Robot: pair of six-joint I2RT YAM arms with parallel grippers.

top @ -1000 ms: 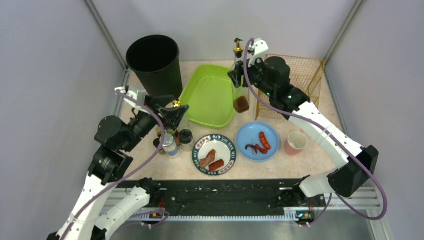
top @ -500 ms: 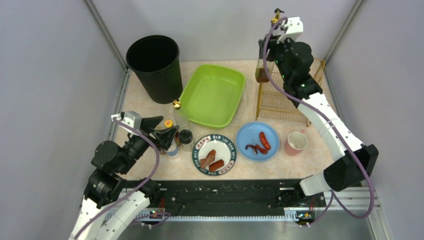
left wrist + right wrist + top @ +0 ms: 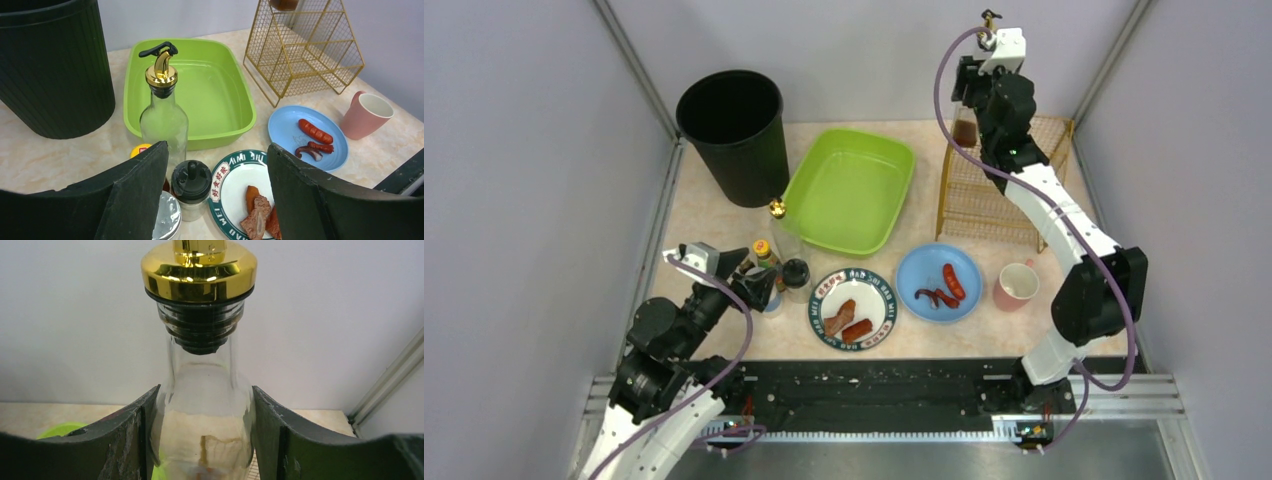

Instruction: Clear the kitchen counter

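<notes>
The desk (image 3: 709, 225) carries a black bin (image 3: 732, 130), a green tray (image 3: 849, 190), two plates with food, a pink cup (image 3: 1017, 286) and a group of small bottles at the near left. One thing is lifted off it: a glass bottle (image 3: 202, 405) with a gold pourer. My right fingers (image 3: 125, 440) are clamped on its shoulder, one on each side. It is upright, long axis vertical, with a little brown liquid at the bottom, high over the far right corner. The gold wire rack (image 3: 984, 200) lies below it and mostly to its right, so I judge the coming move goes downward with the bottle kept vertical. My left fingers (image 3: 135, 190) are apart and hang over the small bottles. A second clear bottle (image 3: 163, 120) stands just beyond them, so this arm is the nearer one for that group.
</notes>
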